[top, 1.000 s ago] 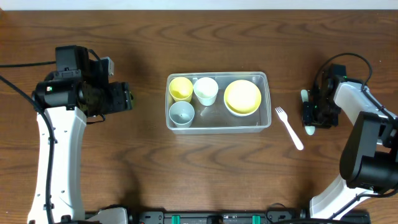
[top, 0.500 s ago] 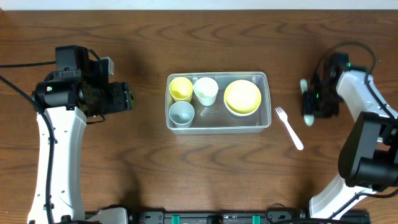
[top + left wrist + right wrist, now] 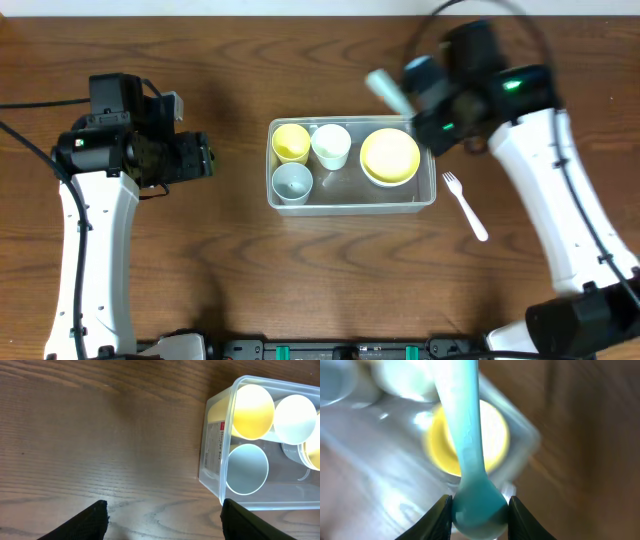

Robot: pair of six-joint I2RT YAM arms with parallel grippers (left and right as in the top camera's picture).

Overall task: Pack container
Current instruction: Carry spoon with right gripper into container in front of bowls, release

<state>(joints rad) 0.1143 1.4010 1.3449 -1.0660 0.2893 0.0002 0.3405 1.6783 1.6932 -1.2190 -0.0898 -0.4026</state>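
The container [image 3: 350,204] is a clear tub at the table's middle. It holds a yellow cup [image 3: 291,142], a white cup [image 3: 331,146], a grey-blue cup [image 3: 293,183] and a yellow bowl [image 3: 390,156]. My right gripper [image 3: 412,84] hovers over the tub's far right corner, shut on a pale teal spoon [image 3: 383,88]. In the right wrist view the spoon [image 3: 467,435] sits between the fingers [image 3: 479,510] above the yellow bowl [image 3: 495,435], and the view is blurred. My left gripper [image 3: 205,158] is open and empty, left of the container [image 3: 215,455].
A white fork [image 3: 465,205] lies on the wooden table just right of the tub. In the left wrist view the open fingers [image 3: 165,520] frame bare table, with the yellow cup [image 3: 252,412] and grey-blue cup [image 3: 246,469] ahead.
My right arm has lifted the teal spoon from the table's right edge and swung left to above the container. The left arm has not moved.
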